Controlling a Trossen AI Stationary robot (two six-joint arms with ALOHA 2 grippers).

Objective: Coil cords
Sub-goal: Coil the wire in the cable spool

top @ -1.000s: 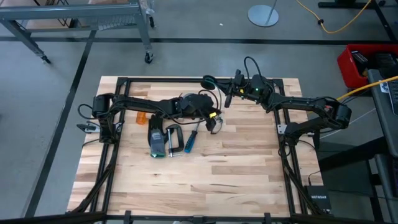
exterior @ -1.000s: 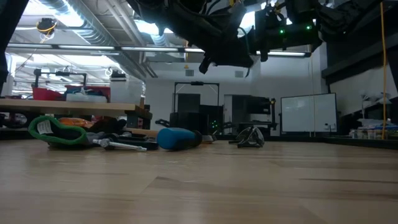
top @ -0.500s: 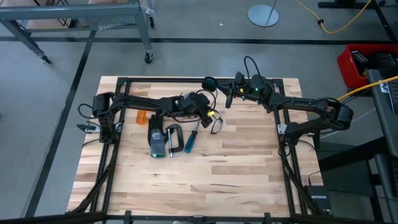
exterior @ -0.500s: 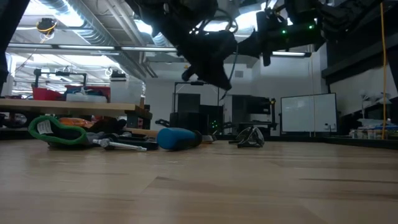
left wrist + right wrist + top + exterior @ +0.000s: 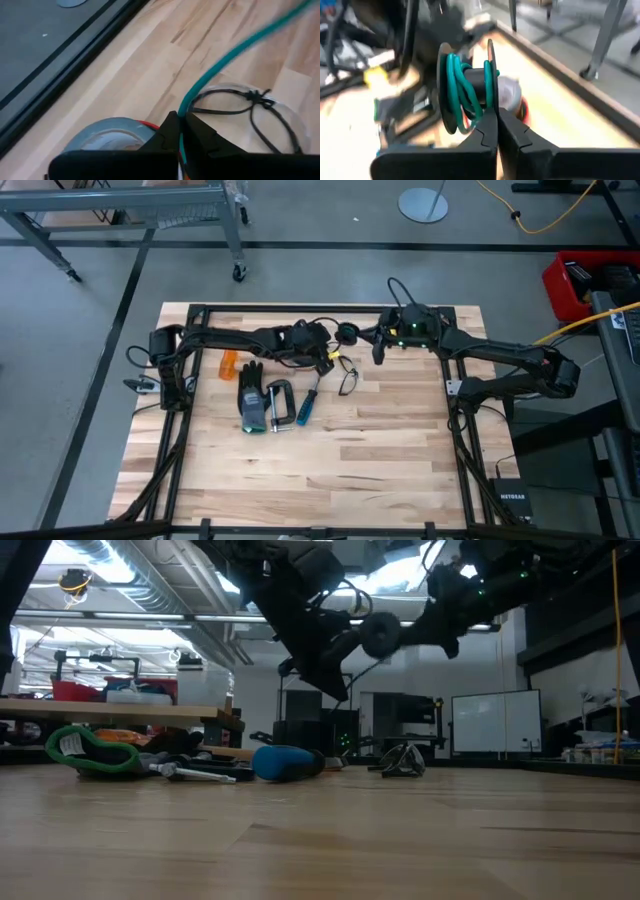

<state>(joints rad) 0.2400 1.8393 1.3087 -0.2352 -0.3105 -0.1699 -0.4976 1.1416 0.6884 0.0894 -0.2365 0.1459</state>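
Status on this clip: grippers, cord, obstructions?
Left gripper shut on teal cord. Right gripper shut on spool. Black cord loose on table below.

The table is made of pale wooden planks with a smooth, slightly shiny finish and visible grain. The thin teal-green cord looks like smooth rubbery plastic, wound on a dark spool with thin glossy discs, and the thin black cord on the wood looks matt. The wide grey-blue tape roll has a dull, slightly satin surface, and the gripper fingers are matt black plastic.
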